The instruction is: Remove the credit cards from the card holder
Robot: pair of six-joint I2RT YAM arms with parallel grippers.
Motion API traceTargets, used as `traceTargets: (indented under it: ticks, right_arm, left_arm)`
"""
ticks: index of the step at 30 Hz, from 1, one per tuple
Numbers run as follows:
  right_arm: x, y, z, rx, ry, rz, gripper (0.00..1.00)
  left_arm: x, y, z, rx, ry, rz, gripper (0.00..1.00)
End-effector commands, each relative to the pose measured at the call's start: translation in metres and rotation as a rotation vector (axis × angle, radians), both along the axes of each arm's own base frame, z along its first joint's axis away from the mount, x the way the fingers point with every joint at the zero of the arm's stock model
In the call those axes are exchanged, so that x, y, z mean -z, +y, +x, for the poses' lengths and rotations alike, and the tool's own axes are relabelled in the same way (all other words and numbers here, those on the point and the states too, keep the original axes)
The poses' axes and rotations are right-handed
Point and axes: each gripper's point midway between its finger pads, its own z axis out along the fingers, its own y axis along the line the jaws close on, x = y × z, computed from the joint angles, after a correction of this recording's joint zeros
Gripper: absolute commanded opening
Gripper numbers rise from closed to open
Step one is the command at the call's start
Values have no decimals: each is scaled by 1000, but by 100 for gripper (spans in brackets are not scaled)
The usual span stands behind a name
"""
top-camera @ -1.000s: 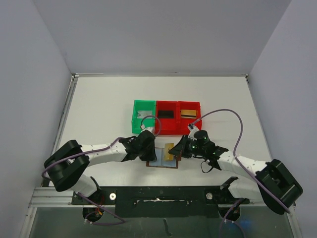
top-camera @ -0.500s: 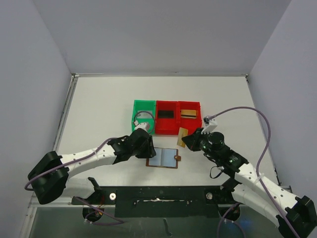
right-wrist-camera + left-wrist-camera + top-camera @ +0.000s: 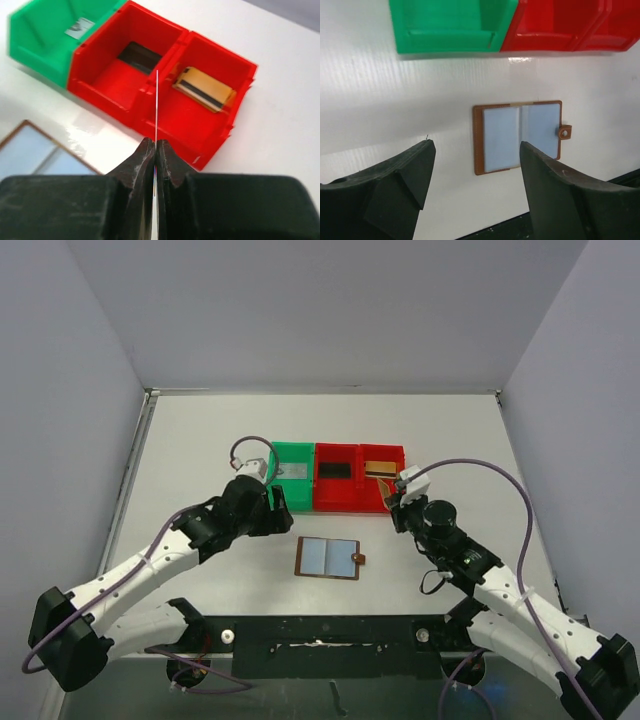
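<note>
Top external view, biggest first: white table [image 3: 200, 430] beneath both grippers. Beyond the fingertips, a row of three bins touching side by side. Green bin [image 3: 292, 447] just past the left gripper [image 3: 276, 502], middle red bin [image 3: 337, 447] between the two grippers and farther out, right red bin [image 3: 386, 449] directly ahead of the right gripper [image 3: 397, 502].

Left jaws spread wide, nothing between them. Right jaws pinched tight on one thin card [image 3: 156, 100], seen edge-on and upright, colour impossible to tell, lined up in the right wrist view with the wall shared by the two red bins.

Card holder [image 3: 328, 558] flat and open on the table, pale blue-grey inside up, between the grippers but nearer the arm bases, touching neither.

Gold card [image 3: 378, 468] in the right red bin, dark card [image 3: 336, 470] in the middle one, pale card [image 3: 80, 27] in the green. Snap tab [image 3: 359, 559] on the holder's edge toward the right gripper.
</note>
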Motion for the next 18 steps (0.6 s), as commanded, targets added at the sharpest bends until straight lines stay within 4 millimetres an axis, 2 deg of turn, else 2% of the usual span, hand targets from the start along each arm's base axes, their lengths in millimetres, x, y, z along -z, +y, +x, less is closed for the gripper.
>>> traceTargets:
  ticks: [1,7,10,14,18]
  right_arm:
    - [-45,-21,42,66,-195,-210,0]
    - [-36,-22,77,-100,-131,-188,0]
    - [-34,-21,90,-152,-119,-205,0]
    - [-26,-17,104,-214,-113,-297,0]
    - [-17,-18,119,-247,-110,-406,0]
  left_arm:
    - [-29,30,18,-14,-75,68,70]
    - [-48,66,36,-63,-189,170,74]
    - [-45,76,38,-75,-231,204,76]
    - [-31,85,36,-86,-241,235,77]
    - [-36,91,41,-116,-268,264,77]
